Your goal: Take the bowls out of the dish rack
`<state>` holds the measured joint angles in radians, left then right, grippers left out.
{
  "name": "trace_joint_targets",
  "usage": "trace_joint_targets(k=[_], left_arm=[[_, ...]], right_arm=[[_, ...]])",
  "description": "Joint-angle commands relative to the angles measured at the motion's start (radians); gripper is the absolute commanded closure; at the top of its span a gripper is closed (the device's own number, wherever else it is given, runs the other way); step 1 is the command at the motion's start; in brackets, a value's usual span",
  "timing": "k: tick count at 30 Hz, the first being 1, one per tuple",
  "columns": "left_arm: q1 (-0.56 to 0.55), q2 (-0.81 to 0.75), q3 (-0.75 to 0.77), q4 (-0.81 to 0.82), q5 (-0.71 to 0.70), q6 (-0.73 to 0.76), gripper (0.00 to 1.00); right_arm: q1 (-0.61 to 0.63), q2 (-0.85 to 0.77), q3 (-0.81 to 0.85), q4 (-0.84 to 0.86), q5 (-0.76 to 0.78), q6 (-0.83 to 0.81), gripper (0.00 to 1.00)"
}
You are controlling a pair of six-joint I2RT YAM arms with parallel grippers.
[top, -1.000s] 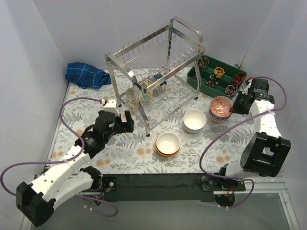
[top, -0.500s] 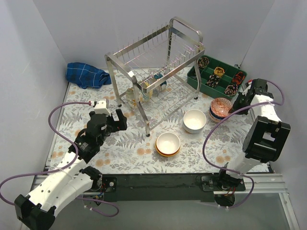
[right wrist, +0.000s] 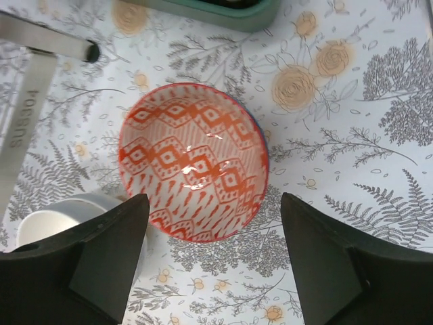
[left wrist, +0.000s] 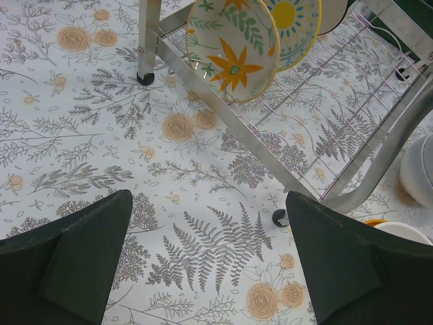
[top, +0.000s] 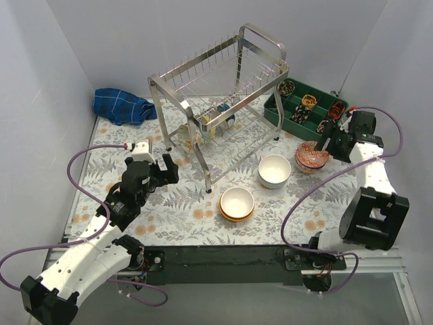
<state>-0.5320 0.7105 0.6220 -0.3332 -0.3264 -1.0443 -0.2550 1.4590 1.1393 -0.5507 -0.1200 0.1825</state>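
- Top view: the red-patterned bowl (top: 311, 156) sits on the table (top: 176, 220), right of the dish rack (top: 223, 101).
- Left wrist: left pincer (left wrist: 208, 203) spread wide, empty; floral bowl (left wrist: 233, 51) racked just beyond.
- Right wrist: right pincer (right wrist: 213, 203) apart, red-patterned bowl directly beneath.

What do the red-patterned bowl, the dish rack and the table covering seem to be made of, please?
The red-patterned bowl looks like glazed ceramic: glossy highlights on its painted inside. The dish rack looks like polished steel: shiny silvery tube and thin wire. The table covering seems a printed sheet, perhaps vinyl or paper; its flat, matte floral surface leaves that open.
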Motion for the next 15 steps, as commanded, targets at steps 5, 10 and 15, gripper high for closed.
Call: trace_joint_targets(k=[5, 10, 15], left_arm=[[0.006, -0.013, -0.015, 0.019, -0.022, 0.009, 0.02], [0.009, -0.014, -0.021, 0.031, -0.028, 0.007, 0.02], [0.009, -0.005, -0.022, 0.031, -0.022, 0.012, 0.02]], right_arm=[[0.209, -0.293, -0.174, 0.315, 0.022, 0.011, 0.09], [0.394, -0.393, -0.395, 0.619, -0.047, 0.103, 0.05], [0.542, -0.336, -0.464, 0.887, -0.062, 0.100, 0.03]])
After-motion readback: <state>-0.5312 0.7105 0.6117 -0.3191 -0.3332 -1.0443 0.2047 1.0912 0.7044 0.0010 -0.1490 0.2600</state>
